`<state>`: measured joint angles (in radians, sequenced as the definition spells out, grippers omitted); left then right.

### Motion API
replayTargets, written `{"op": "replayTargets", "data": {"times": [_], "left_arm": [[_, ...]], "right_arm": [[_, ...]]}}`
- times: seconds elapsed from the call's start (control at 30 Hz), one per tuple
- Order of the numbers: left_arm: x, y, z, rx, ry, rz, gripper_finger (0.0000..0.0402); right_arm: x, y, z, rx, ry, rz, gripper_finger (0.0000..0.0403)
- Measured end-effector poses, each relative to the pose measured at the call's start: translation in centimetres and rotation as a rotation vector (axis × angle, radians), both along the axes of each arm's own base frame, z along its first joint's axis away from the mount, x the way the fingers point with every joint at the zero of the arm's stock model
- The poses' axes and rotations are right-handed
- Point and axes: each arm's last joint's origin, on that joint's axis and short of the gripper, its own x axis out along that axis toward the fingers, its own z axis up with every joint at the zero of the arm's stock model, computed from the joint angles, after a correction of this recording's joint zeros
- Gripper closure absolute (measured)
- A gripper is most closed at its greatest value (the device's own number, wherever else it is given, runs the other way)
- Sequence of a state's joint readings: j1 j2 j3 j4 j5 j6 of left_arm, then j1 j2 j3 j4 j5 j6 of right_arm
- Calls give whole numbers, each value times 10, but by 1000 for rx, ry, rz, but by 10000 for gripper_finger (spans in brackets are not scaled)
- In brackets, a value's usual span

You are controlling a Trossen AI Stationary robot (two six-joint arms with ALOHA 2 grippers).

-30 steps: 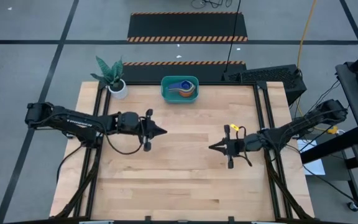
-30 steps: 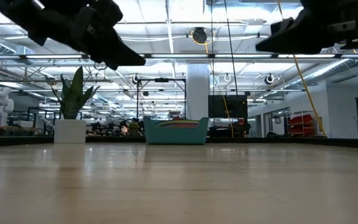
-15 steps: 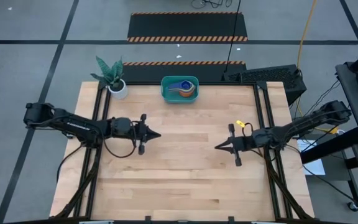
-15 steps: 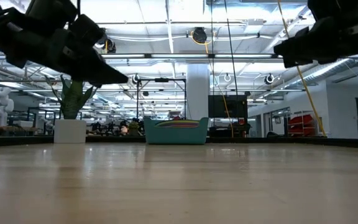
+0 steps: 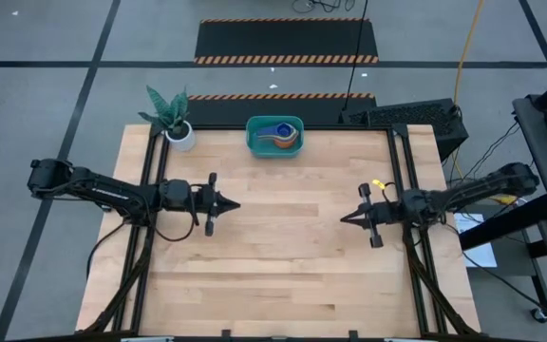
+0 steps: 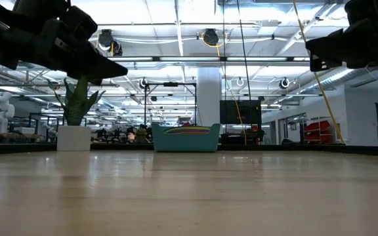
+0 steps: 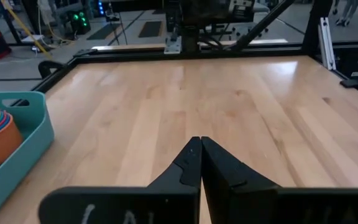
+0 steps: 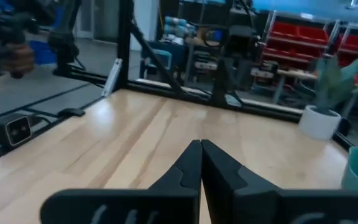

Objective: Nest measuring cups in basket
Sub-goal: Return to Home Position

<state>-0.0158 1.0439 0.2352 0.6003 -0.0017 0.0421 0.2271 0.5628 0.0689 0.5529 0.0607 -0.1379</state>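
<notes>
My left fingers (image 7: 194,165) and right fingers (image 8: 196,163) are each pressed together and hold nothing; they face tip to tip above the tabletop (image 5: 283,271), well apart. The measuring cups (image 5: 279,135) lie nested inside the basket (image 5: 252,139). It stands off to the side of both finger pairs at the tabletop's far edge, its long axis along that edge, with the left fingers somewhat nearer. I judge nothing obstructs a withdrawal to rest; the plant pot (image 5: 182,137) stands beyond the left fingers, near the basket but apart.

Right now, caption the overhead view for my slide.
Cups nested in the basket; left hand and right hand, both shut, hover over the table.
</notes>
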Motion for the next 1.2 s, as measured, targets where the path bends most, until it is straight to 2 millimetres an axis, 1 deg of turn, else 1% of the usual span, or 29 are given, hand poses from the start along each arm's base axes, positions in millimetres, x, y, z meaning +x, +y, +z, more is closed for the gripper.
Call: {"op": "replayTargets", "data": {"times": [0.1, 0.2, 0.43, 0.53, 0.67, 0.73, 0.97, 1.2], "left_arm": [[0, 0, 0, -1, -1, 0, 396], [0, 0, 0, -4, -1, 1, 396], [0, 0, 1, 2, -7, 1, 396], [0, 0, 1, 5, -8, 1, 396], [0, 0, 1, 9, -8, 1, 396], [0, 0, 1, 9, -8, 1, 396], [0, 0, 1, 8, -8, 1, 396], [0, 0, 2, 1, -16, 2, 396]], "right_arm": [[-1, -5, 2, 1, -19, 64, 403], [-3, -11, 5, 2, -44, 81, 403], [-6, -19, 8, 19, -59, 30, 403], [-8, -18, 8, 51, -55, 11, 403], [-10, -17, 3, 63, -7, -141, 403], [-12, -15, 2, 66, 2, -183, 403], [-18, -5, 3, 48, -4, -96, 403], [-29, -6, 6, 41, -45, -82, 403]]}}
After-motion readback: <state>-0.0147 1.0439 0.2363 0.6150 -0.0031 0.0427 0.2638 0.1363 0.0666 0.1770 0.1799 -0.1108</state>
